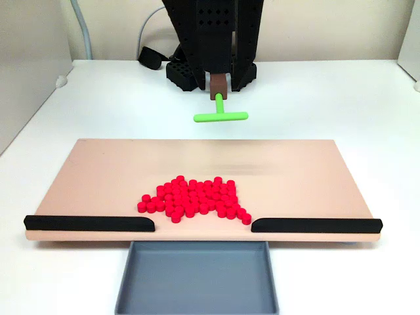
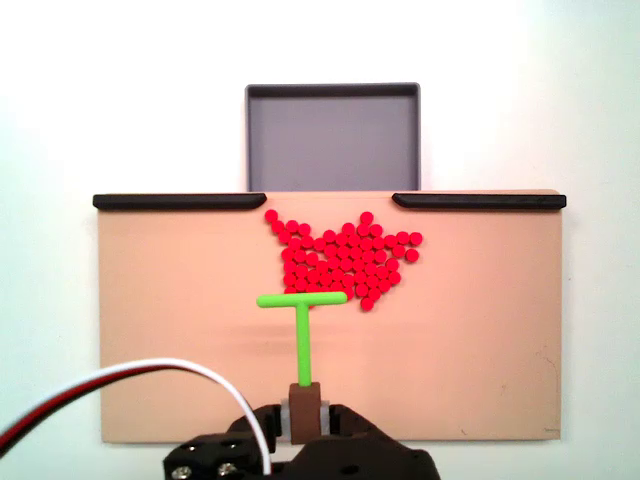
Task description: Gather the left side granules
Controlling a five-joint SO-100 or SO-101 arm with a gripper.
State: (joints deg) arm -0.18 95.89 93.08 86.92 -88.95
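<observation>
Fixed view, both: granules (image 1: 193,197) (image 2: 343,258) clustered mid-board (image 1: 98,177) (image 2: 180,330); gripper (image 1: 219,85) (image 2: 304,405) clenched on green T-pusher (image 1: 220,116) (image 2: 302,305), crossbar at cluster's 7 o'clock, raised clear of it; grey tray (image 1: 197,279) (image 2: 333,135) adjoining.

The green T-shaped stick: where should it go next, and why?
Probably down onto the board beside the granules. In a fixed view the green T-shaped pusher seems to hang behind the board, while the pile lies before the gap between the black strips, short of the grey tray.

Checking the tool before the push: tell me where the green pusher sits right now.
In a fixed view from the arm's side, the green T-shaped pusher is over the tan board, its crossbar by the lower-left edge of the red granules.
</observation>
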